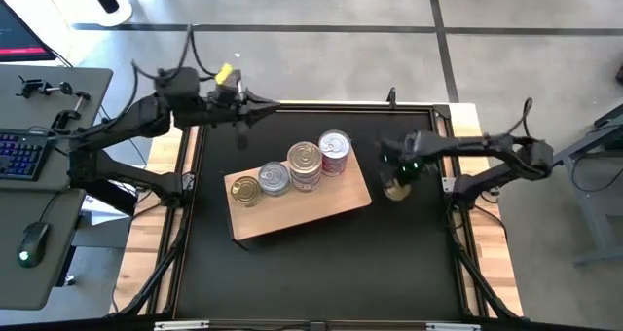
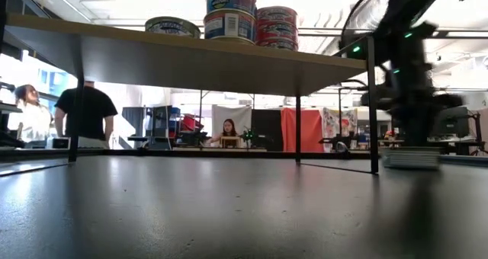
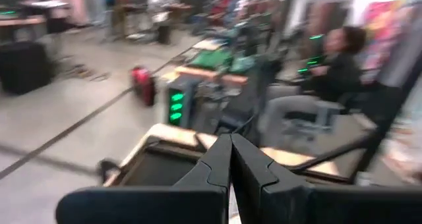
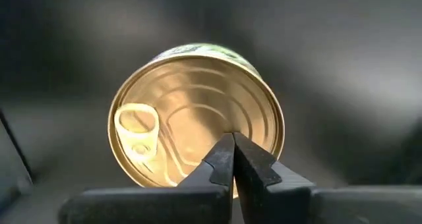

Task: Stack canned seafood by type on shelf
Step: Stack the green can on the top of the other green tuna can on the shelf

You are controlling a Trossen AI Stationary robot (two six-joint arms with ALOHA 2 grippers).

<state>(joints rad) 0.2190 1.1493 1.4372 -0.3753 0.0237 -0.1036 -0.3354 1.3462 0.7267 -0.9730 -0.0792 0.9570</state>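
The right gripper hung with its dark fingers pressed together and empty directly above a flat round gold-topped tin, which lay on the black tabletop near its right edge, just beside the light-brown rectangular wooden shelf. The shelf carried four stacks of round tins along its far edge. The left gripper, also closed and empty, waited near the tabletop's far left corner.

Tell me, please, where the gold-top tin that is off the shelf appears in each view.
High view: gold-top tin on the black tabletop, right of the shelf, under the right tool.
Low view: far right, blurred, below the dark arm.
Left wrist view: not in it.
Right wrist view: centre.
Shared landmark: the right tool.
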